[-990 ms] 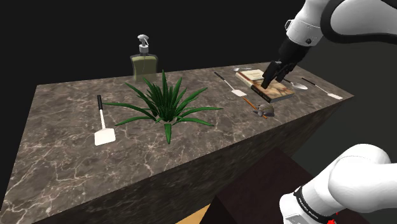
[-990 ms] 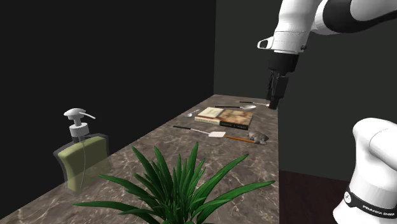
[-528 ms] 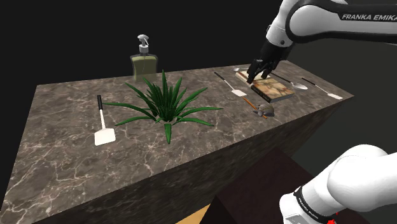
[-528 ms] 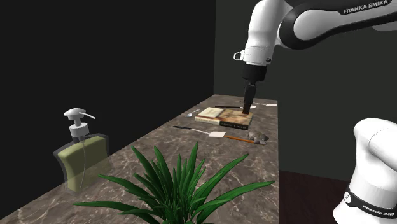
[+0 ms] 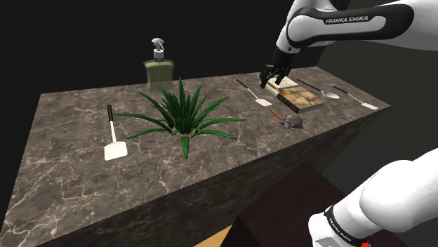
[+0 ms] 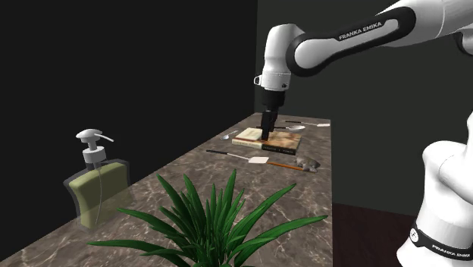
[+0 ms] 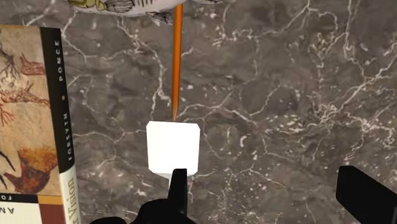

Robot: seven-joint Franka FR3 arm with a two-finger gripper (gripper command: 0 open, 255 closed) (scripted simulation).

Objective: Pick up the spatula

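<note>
A spatula (image 5: pixel 254 93) with a thin black handle and a white blade (image 7: pixel 172 147) lies on the dark marble counter (image 5: pixel 70 182), just left of a book (image 5: pixel 295 95) in the shoulder view. My black gripper (image 5: pixel 269 74) hovers over the book's far left corner, close above this spatula (image 6: pixel 241 156). In the wrist view the fingers (image 7: pixel 180 189) stand apart, open and holding nothing, with the white blade just ahead of one fingertip. A second, larger spatula (image 5: pixel 112 133) lies toward the counter's left end. A third one (image 5: pixel 355 97) rests at the far right.
A leafy green plant (image 5: pixel 181 112) stands mid-counter with a soap dispenser (image 5: pixel 158 69) behind it. A small grey fish-like figure with a thin orange stick (image 7: pixel 177 57) lies by the book's near side. A spoon (image 5: pixel 320 90) lies right of the book. Black areas surround the counter.
The arm has swung toward the shoulder view's left, carrying the gripper from over the book's right side to its far left corner, nearer the spatula.
</note>
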